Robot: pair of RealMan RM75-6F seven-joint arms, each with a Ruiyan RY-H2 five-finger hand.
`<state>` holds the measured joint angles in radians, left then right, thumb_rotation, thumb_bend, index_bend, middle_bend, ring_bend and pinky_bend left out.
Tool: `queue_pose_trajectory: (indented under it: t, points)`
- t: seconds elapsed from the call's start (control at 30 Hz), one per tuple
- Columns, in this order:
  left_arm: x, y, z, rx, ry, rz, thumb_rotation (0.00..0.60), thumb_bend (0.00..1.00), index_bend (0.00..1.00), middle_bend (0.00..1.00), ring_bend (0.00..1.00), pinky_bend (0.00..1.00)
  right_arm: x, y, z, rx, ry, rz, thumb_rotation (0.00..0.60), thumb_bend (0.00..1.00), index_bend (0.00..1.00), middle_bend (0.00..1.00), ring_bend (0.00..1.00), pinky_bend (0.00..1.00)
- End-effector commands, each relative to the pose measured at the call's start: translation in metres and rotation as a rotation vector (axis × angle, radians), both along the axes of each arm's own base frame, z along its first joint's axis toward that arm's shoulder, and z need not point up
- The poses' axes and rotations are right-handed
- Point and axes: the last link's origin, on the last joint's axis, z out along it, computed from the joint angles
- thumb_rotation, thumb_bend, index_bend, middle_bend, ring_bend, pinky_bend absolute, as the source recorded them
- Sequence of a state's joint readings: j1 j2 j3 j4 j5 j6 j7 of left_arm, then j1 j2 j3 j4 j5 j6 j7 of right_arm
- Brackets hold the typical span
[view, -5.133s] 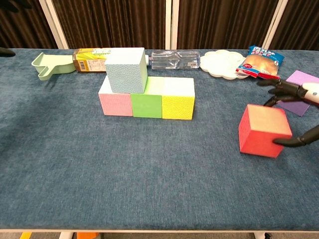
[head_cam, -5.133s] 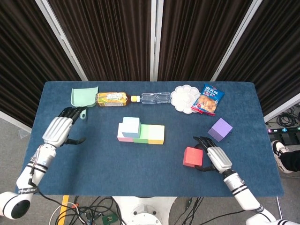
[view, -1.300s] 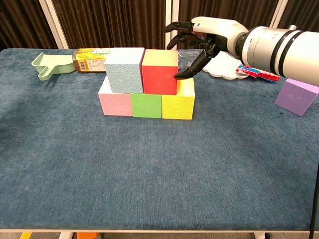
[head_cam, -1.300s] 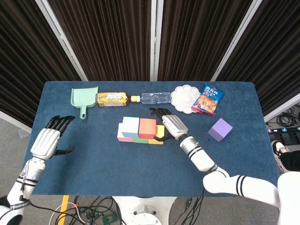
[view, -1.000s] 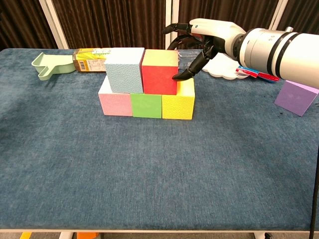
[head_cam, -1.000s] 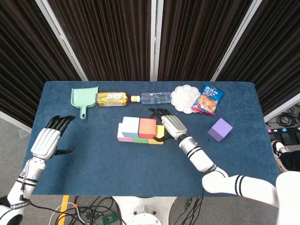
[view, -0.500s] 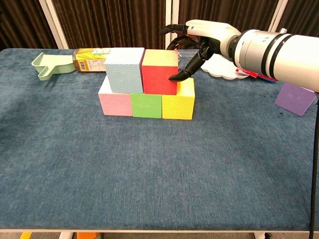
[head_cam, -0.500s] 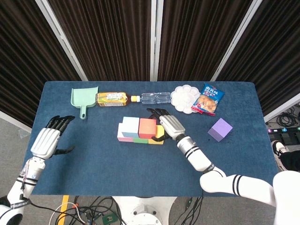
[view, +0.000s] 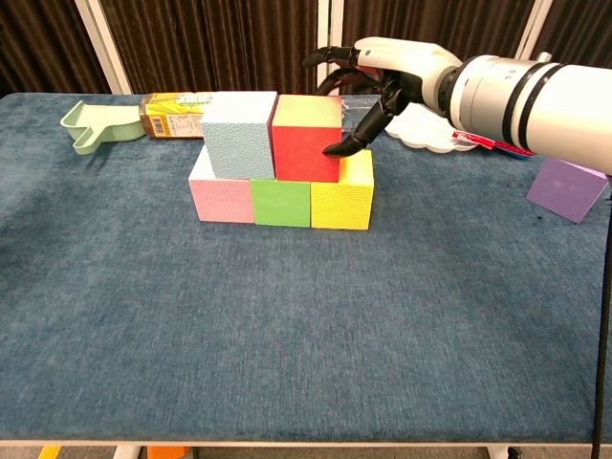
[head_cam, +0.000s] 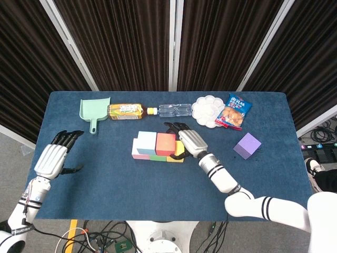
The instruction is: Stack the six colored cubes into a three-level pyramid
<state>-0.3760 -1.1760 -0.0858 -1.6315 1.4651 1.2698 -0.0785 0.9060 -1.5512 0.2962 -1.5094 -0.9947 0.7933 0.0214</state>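
A pink cube [view: 220, 199], a green cube [view: 281, 203] and a yellow cube [view: 341, 203] form a row mid-table. On top of them stand a light blue cube [view: 239, 134] and a red cube [view: 304, 143], side by side. My right hand [view: 387, 67] is releasing the red cube, with the thumb on its front right edge and the fingers curled behind its top. The purple cube [view: 572, 186] lies alone on the right. My left hand [head_cam: 52, 158] hovers at the table's left edge with fingers spread, holding nothing.
Along the back edge lie a green dustpan [head_cam: 93, 109], a tea bottle [head_cam: 125, 110], a clear bottle [head_cam: 174, 109], a white palette [head_cam: 207, 110] and a snack bag [head_cam: 234, 112]. Blue cloth covers the table [view: 306, 363].
My right hand carried the red cube from the right side onto the green and yellow cubes; lately it has only shifted slightly left. My left hand drew back toward the table's near left edge.
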Motion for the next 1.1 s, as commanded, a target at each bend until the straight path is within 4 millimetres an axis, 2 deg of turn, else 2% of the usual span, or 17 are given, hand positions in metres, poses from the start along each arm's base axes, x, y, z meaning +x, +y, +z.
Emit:
queue_pose_trajectory:
  t: [0.03,0.17,0.27,0.37,0.47,0.6,0.7,0.83,1.1]
  points:
    - [0.000,-0.001,0.002,0.006,-0.005,-0.001,0.600,0.16,0.10,0.09,0.11,0.08,-0.003,0.004,0.011,-0.002,-0.001,0.012,0.600,0.12,0.00,0.02,0.00,0.00]
    - [-0.001,-0.003,0.006,0.020,-0.010,-0.001,0.600,0.16,0.09,0.09,0.11,0.08,-0.007,0.010,0.043,-0.029,-0.024,0.023,0.600,0.12,0.00,0.00,0.00,0.00]
    - [-0.005,-0.006,0.011,0.040,-0.020,0.011,0.600,0.16,0.09,0.09,0.11,0.08,-0.015,0.016,0.076,-0.079,-0.034,0.023,0.600,0.12,0.00,0.00,0.00,0.00]
    - [-0.010,-0.009,0.018,0.065,-0.033,0.031,0.600,0.16,0.09,0.09,0.11,0.08,-0.033,0.023,0.113,-0.145,0.006,0.008,0.600,0.12,0.00,0.01,0.00,0.00]
    - [-0.016,-0.012,0.021,0.077,-0.041,0.054,0.600,0.16,0.09,0.09,0.11,0.08,-0.055,0.030,0.142,-0.202,0.051,-0.036,0.600,0.12,0.00,0.03,0.00,0.00]
    - [-0.022,-0.015,0.021,0.073,-0.059,0.084,0.600,0.16,0.09,0.09,0.11,0.08,-0.081,0.035,0.160,-0.242,0.094,-0.110,0.600,0.12,0.00,0.06,0.00,0.00]
    - [-0.023,-0.015,0.018,0.064,-0.059,0.096,0.600,0.16,0.09,0.09,0.11,0.08,-0.091,0.037,0.157,-0.219,0.091,-0.150,0.600,0.11,0.00,0.09,0.00,0.00]
    - [-0.023,-0.016,0.015,0.053,-0.057,0.103,0.600,0.16,0.09,0.09,0.11,0.08,-0.085,0.035,0.135,-0.150,0.033,-0.141,0.600,0.10,0.00,0.10,0.00,0.00]
    - [-0.026,-0.019,0.014,0.049,-0.060,0.114,0.600,0.16,0.09,0.09,0.11,0.08,-0.033,0.022,0.080,-0.055,-0.058,-0.040,0.600,0.04,0.00,0.11,0.00,0.00]
